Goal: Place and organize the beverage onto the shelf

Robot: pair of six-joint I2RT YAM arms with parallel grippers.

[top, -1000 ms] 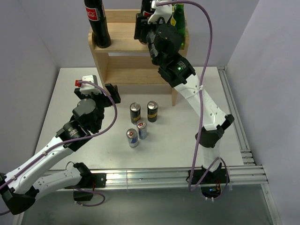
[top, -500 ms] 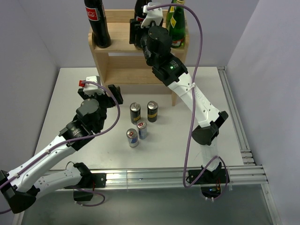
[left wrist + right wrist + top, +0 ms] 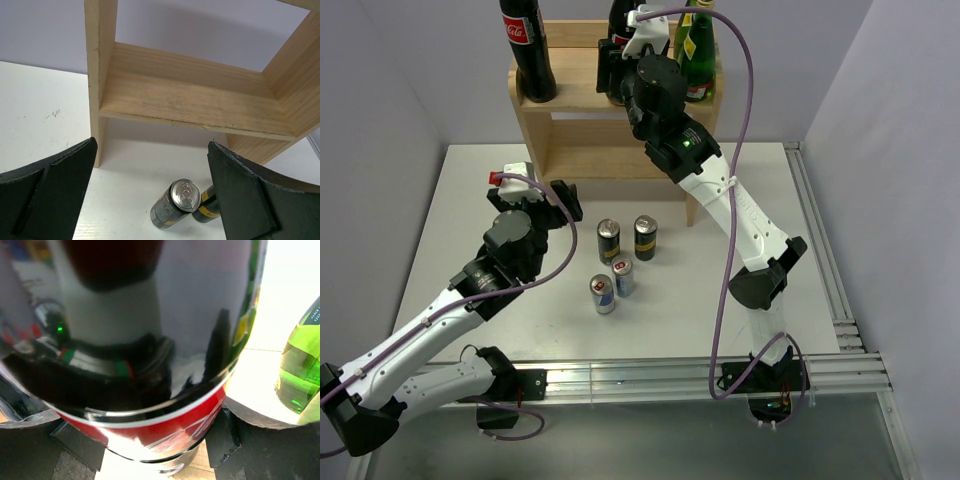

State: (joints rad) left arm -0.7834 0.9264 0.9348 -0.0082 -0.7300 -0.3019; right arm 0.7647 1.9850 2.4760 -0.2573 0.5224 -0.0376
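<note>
The light wooden shelf [image 3: 575, 95] stands at the back of the table and also shows in the left wrist view [image 3: 190, 95]. My right gripper [image 3: 612, 68] is on its top tier, shut on a dark cola bottle [image 3: 620, 20] with a red label [image 3: 150, 415]. The bottle is upright between both fingers [image 3: 255, 440]. Another cola bottle [image 3: 528, 50] stands at the top left, and green bottles [image 3: 697, 50] at the top right [image 3: 300, 370]. Several cans stand on the table: two dark ones [image 3: 608, 240] [image 3: 645, 237] and two silver-blue ones [image 3: 623, 277] [image 3: 603, 294]. My left gripper [image 3: 560, 202] is open and empty, left of the cans [image 3: 175, 202].
The middle shelf board [image 3: 200, 107] is bare in the left wrist view. Grey walls close in the table on the left, back and right. A metal rail [image 3: 825, 260] runs along the right edge and another along the near edge.
My right gripper has moved slightly left and down with the cola bottle, uncovering more of the green bottles. My left arm has shifted slightly. The cans have not moved.
</note>
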